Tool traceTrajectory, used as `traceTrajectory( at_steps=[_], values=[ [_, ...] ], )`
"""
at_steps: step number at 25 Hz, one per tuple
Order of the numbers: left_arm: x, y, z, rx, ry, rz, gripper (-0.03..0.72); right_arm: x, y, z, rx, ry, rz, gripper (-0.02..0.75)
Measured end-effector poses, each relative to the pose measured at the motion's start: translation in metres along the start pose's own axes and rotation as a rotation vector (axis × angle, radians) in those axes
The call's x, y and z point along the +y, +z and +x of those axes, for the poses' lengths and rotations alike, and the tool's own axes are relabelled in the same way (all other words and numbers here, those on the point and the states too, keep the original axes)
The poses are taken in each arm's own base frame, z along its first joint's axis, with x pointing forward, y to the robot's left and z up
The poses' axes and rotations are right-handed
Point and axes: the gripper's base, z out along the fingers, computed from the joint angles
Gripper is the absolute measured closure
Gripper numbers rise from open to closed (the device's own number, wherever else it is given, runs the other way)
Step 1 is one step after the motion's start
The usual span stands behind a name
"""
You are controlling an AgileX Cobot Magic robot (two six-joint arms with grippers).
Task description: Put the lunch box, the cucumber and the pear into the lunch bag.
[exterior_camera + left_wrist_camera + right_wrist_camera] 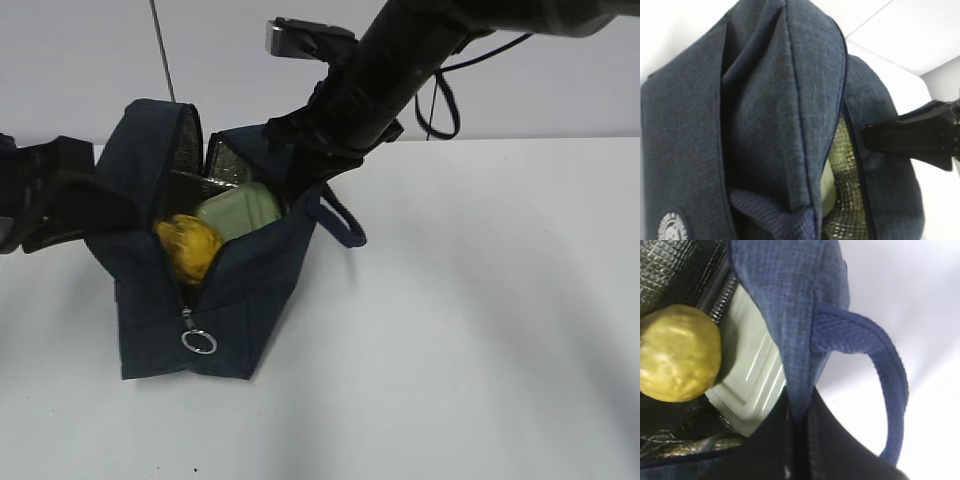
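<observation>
The dark navy lunch bag (230,310) stands open on the white table. The yellow-brown pear (188,247) and the sage-green lunch box (240,212) lie inside it, touching. Both also show in the right wrist view, the pear (677,355) left of the ridged lid (755,375). The cucumber is hidden. My right gripper (300,170) is shut on the bag's right wall (790,300), its dark fingers (775,450) either side of the fabric. My left gripper (105,210) holds the bag's left wall (760,100); its fingers are hidden in the left wrist view.
The bag's loop handle (345,225) hangs outside its right wall. The zipper's metal ring pull (199,342) hangs on the front face. Silver foil lining (845,165) shows in the opening. White table (480,320) lies to the right.
</observation>
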Motion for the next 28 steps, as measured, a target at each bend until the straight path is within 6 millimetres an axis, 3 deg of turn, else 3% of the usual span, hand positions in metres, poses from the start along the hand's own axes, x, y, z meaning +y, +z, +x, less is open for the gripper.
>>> traceTrajectory(
  at_steps=[5,9,14,19,21,23,26,28],
  values=[
    [-0.021,0.024,-0.001,0.028,0.037,0.039,0.708,-0.004,-0.041,0.006,0.064,-0.022,0.212,0.732],
    [-0.031,0.054,-0.007,0.083,0.058,0.060,0.708,-0.011,-0.053,0.012,0.114,-0.016,0.335,0.732],
    [-0.029,0.082,-0.013,0.140,0.032,0.077,0.708,-0.019,-0.050,0.014,0.148,-0.013,0.389,0.732],
    [-0.023,0.094,-0.009,0.164,-0.031,0.080,0.708,-0.028,-0.028,0.016,0.183,-0.009,0.392,0.715],
    [-0.024,0.095,-0.009,0.164,-0.046,0.087,0.708,-0.031,-0.020,0.015,0.180,-0.010,0.392,0.661],
    [-0.024,0.095,-0.009,0.164,-0.051,0.091,0.708,-0.032,-0.017,0.013,0.157,-0.013,0.390,0.555],
    [-0.024,0.095,-0.009,0.165,-0.055,0.094,0.708,-0.031,-0.016,0.010,0.123,-0.010,0.377,0.337],
    [-0.025,0.094,-0.009,0.165,-0.061,0.099,0.708,-0.031,-0.016,0.010,0.121,-0.009,0.374,0.249]
  ],
)
